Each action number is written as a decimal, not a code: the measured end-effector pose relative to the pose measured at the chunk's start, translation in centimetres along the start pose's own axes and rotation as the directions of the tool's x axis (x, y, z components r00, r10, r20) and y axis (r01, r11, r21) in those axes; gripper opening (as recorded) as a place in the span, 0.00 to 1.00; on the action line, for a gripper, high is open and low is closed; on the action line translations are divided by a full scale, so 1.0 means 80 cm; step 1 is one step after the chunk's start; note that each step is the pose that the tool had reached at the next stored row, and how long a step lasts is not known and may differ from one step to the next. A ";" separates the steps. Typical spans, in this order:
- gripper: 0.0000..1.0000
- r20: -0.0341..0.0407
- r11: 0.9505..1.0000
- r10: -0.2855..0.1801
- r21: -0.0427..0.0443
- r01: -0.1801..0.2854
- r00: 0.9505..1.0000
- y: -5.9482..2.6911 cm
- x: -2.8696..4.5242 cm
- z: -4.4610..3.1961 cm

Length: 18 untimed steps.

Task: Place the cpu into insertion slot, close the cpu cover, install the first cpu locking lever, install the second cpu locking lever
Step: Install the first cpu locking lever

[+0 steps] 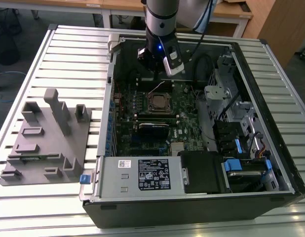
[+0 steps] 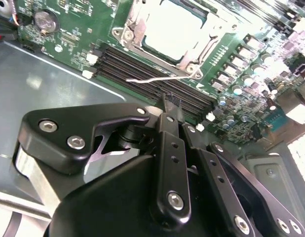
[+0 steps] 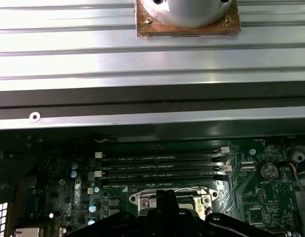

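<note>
Lever work is judged to be in hand: the cpu (image 2: 170,29) lies seated in the insertion slot (image 2: 124,35) under the closed cpu cover (image 2: 207,42). A thin locking lever (image 2: 152,79) is seen unlatched, its long axis along the slot's side nearest the memory slots (image 2: 142,61); pressing down and hooking is called for. The gripper (image 2: 167,104), closed and empty, is held just beside that lever.

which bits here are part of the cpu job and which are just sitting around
Job: cpu, cpu cover, wire locking lever, tool.
Lying about: memory slots, coin cell battery, grey fixture tray, power supply.
</note>
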<state>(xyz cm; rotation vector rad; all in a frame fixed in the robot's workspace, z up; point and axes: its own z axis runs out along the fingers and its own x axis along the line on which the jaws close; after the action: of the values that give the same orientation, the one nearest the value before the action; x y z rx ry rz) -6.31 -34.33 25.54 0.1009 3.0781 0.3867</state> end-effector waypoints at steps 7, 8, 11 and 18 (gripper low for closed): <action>0.10 0.000 1.000 0.000 0.000 0.000 1.000 0.000 -0.0032 0.0004; 0.10 0.000 1.000 0.000 0.000 0.000 1.000 0.000 -0.0037 0.0006; 0.10 0.000 1.000 0.000 0.000 0.000 1.000 0.000 -0.0050 0.0020; 0.10 0.000 1.000 0.000 0.000 0.000 1.000 0.000 -0.0074 0.0032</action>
<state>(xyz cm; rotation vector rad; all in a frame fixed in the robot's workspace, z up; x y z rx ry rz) -5.71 -34.33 25.30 0.1007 3.0780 0.3869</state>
